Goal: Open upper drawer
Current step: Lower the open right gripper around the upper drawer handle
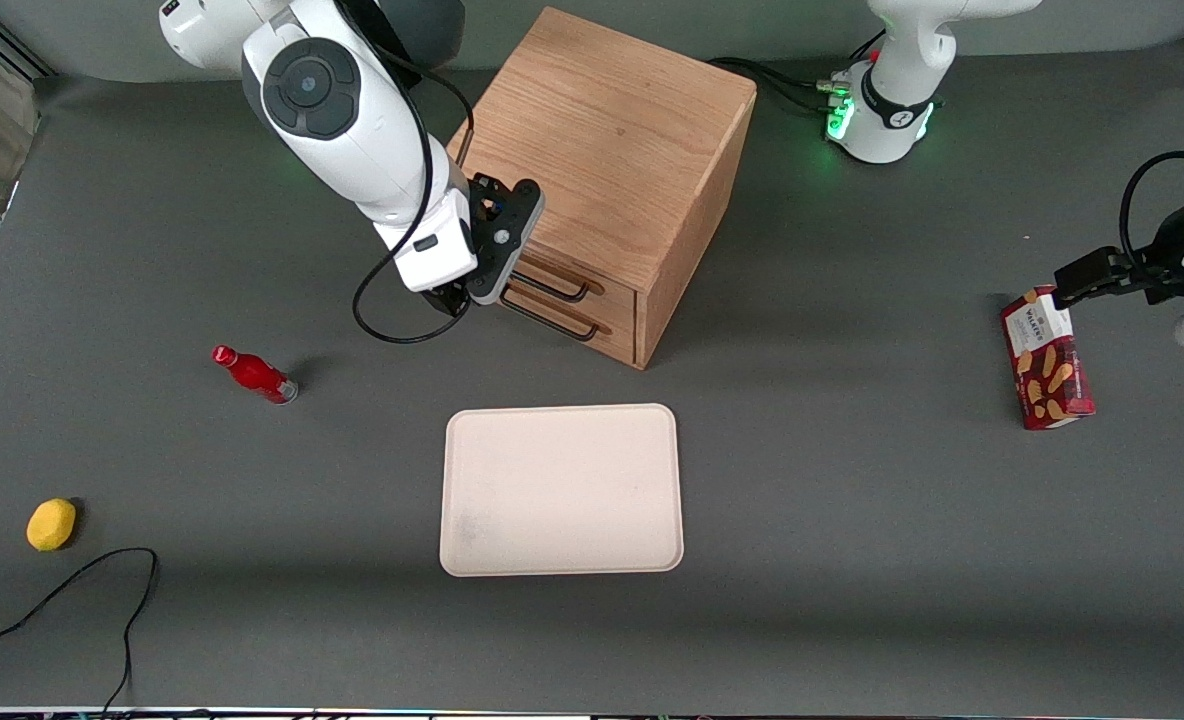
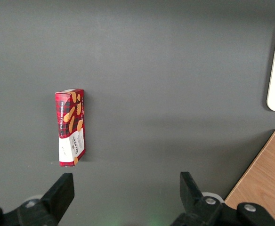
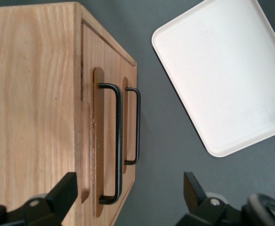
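Lemon, red bottle: lying on counter toward working arm's end. Claw: fingers spread, empty, just in front of cabinet. Upper drawer: shut, black handle ungrasped. Tray: nearer the camera.

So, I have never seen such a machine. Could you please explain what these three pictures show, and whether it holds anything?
It is a pair of robot arms at a table. One picture looks from the front; the other two come from cameras on the arms' wrists. The working arm's gripper, its fingers open and holding nothing, hangs in front of the wooden cabinet, by the upper drawer, which is shut. On the table lie a pale tray, a red bottle, a yellow fruit and a biscuit box.
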Tool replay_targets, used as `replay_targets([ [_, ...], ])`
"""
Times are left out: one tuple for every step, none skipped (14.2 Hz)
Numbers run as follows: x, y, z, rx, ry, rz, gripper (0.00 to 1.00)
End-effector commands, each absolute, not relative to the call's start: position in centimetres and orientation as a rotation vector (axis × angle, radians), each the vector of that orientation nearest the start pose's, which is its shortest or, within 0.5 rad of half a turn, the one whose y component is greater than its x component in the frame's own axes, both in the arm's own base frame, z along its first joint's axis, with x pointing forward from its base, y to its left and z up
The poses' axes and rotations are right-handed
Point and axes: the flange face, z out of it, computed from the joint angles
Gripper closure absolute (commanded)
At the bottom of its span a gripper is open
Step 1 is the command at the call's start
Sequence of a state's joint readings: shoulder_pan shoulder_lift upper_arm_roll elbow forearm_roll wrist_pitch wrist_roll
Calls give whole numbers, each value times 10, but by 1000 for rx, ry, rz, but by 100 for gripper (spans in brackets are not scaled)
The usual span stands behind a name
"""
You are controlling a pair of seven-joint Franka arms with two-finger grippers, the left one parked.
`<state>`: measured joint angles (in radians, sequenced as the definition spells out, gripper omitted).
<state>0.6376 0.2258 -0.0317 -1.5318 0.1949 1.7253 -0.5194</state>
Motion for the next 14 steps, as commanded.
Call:
replay_targets([
  [508,375,524,-2485,-1559,65,0],
  [507,376,522,-2484,-1560,72,0],
  [508,378,514,-2484,-1559,92,0],
  [508,379,510,-2486,-1557,102,0],
  [508,381,506,-2488,-1554,114,0],
  [509,381,499,-2489,-1553,127,0],
  [509,382,497,-2487,-1553,134,0],
  [509,382,493,-2488,-1551,141,0],
  [508,382,488,-2485,-1551,147,0],
  [507,382,483,-2473,-1542,162,0],
  [506,382,479,-2469,-1539,171,0],
  [506,382,476,-2471,-1537,171,0],
  [506,382,470,-2472,-1534,182,0],
  [506,382,467,-2474,-1533,186,0],
])
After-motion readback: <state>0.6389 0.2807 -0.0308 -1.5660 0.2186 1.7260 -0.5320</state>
